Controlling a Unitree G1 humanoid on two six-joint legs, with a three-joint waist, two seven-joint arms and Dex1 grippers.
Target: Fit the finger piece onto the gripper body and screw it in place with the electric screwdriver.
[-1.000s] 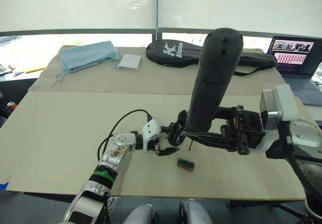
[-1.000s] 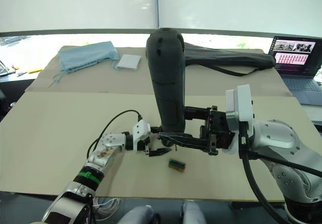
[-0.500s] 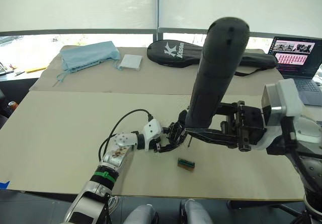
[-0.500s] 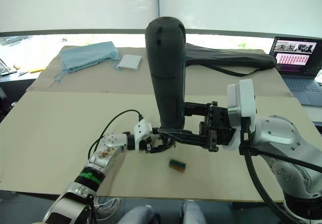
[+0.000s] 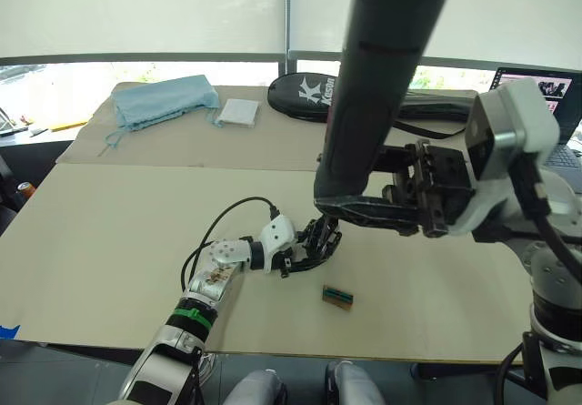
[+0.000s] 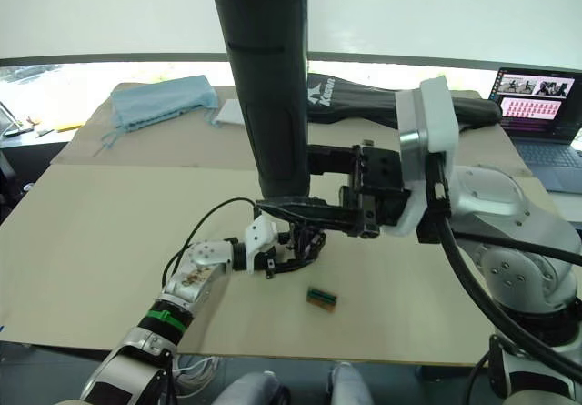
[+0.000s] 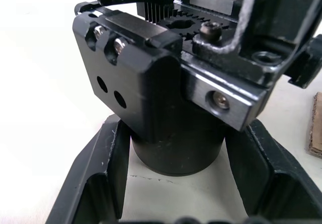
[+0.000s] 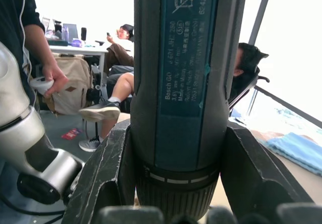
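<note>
High above the middle of the table (image 5: 109,241), I am clamping my right gripper (image 6: 300,212) around the tall, top-heavy electric screwdriver (image 6: 268,77), gripping low on its stiff barrel. My left gripper (image 5: 305,261) is closing around the small, rigid gripper body (image 7: 166,98), holding its round base; no containers are involved.
</note>
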